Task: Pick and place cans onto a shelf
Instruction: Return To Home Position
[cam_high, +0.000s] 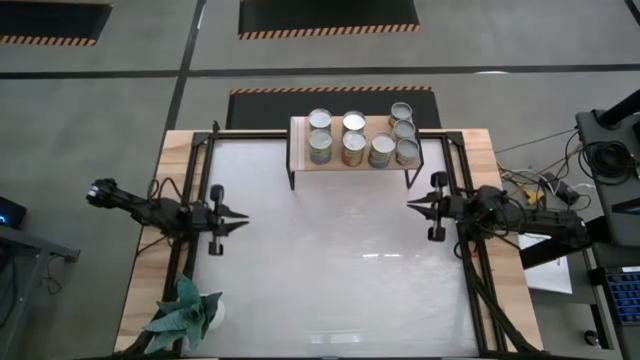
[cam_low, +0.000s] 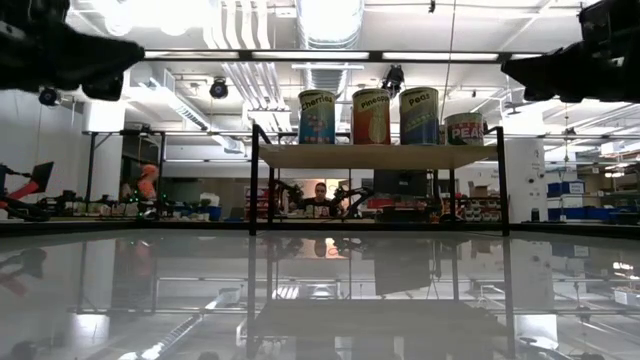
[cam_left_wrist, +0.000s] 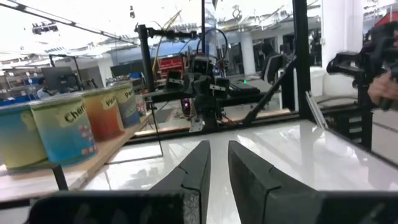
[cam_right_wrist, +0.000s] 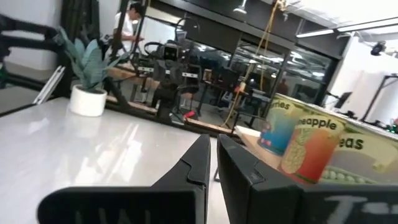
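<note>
Eight cans (cam_high: 351, 137) on the shelf (cam_high: 300, 163), both arms' fingers (cam_left_wrist: 198, 168) closed, empty.

High cam straight down, low cam table-level, both share shelf (cam_high: 352, 158), cans (cam_low: 373, 116)

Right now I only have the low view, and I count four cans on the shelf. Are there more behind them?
Observer: Yes. The high view shows eight cans on the shelf.
Operator: Any still to pick?
Observer: None on the table; only a plant at a left corner.
Operator: Where are the grippers?
Observer: Left gripper and right gripper hover at opposite sides, facing each other, neither holding a can.
</note>
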